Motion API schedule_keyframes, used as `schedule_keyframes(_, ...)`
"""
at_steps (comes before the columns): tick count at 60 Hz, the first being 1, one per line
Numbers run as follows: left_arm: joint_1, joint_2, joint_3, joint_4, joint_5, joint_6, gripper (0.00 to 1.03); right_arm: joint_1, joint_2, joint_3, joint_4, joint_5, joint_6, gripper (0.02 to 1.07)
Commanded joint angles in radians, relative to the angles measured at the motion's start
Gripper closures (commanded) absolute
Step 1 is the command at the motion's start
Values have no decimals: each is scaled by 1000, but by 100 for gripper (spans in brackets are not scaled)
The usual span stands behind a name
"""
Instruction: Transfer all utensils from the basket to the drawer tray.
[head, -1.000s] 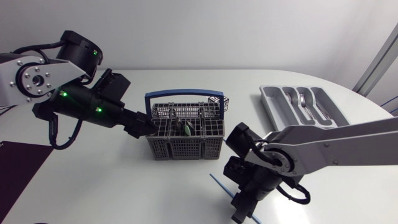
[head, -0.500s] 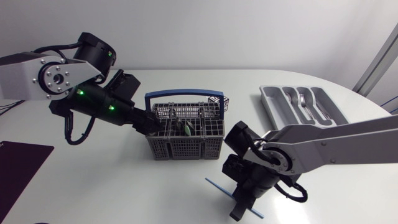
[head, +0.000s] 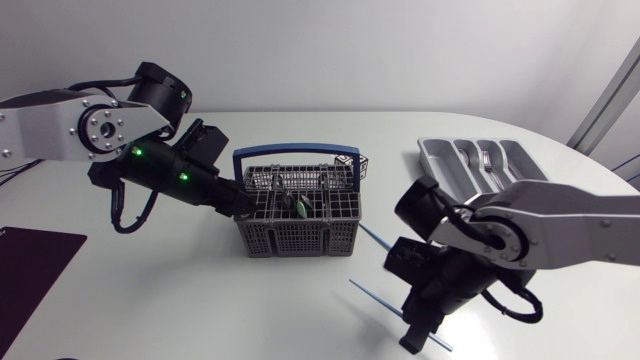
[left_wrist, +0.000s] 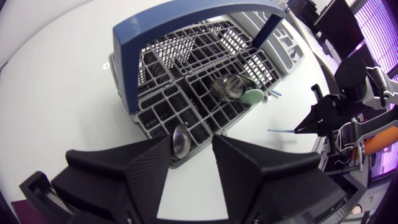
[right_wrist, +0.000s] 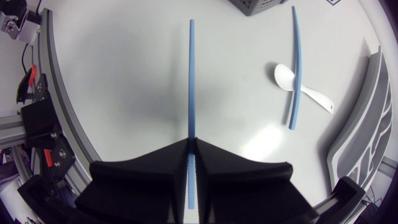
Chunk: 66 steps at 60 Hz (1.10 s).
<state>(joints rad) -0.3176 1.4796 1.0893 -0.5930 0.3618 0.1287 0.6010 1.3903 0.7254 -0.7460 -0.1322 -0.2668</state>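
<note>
The grey wire basket (head: 300, 225) with a blue handle (head: 296, 152) stands mid-table. It holds a metal spoon (left_wrist: 227, 87) and a green-tipped utensil (head: 299, 210). My left gripper (head: 240, 204) is at the basket's left edge. In the left wrist view the left gripper (left_wrist: 189, 148) is open, and a metal spoon bowl (left_wrist: 181, 140) stands between its fingers. My right gripper (head: 416, 333) is shut on a thin blue stick (right_wrist: 191, 81), held off the table to the front right of the basket. The grey drawer tray (head: 437, 168) with cutlery lies at the back right.
A second blue stick (right_wrist: 294, 68) and a white spoon (right_wrist: 300, 88) lie on the table between the basket and the tray. In the head view that stick (head: 377, 240) is just right of the basket. A dark mat (head: 30, 262) covers the front left corner.
My right gripper has shut on the blue stick, lifted it and carried it rightward. My left gripper has pushed closer to the basket's edge, and its fingers have narrowed around the spoon.
</note>
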Motion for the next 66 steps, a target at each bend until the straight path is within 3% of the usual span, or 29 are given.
schedule_keyframes(1, 15, 27, 27, -8, 26, 8, 77, -35, -42, 31, -30, -10, -31, 101)
schedule_keyframes(20, 31, 54, 32, -10, 83, 15, 98, -287, -178, 131, -141, -110, -127, 101)
schedule_keyframes(38, 86, 54, 37, -34, 246, 20, 98, -435, -198, 157, -165, -165, -195, 101)
schedule_keyframes(66, 132, -50, 58, -65, 284, 29, 98, -681, -91, 296, -124, -274, -219, 101)
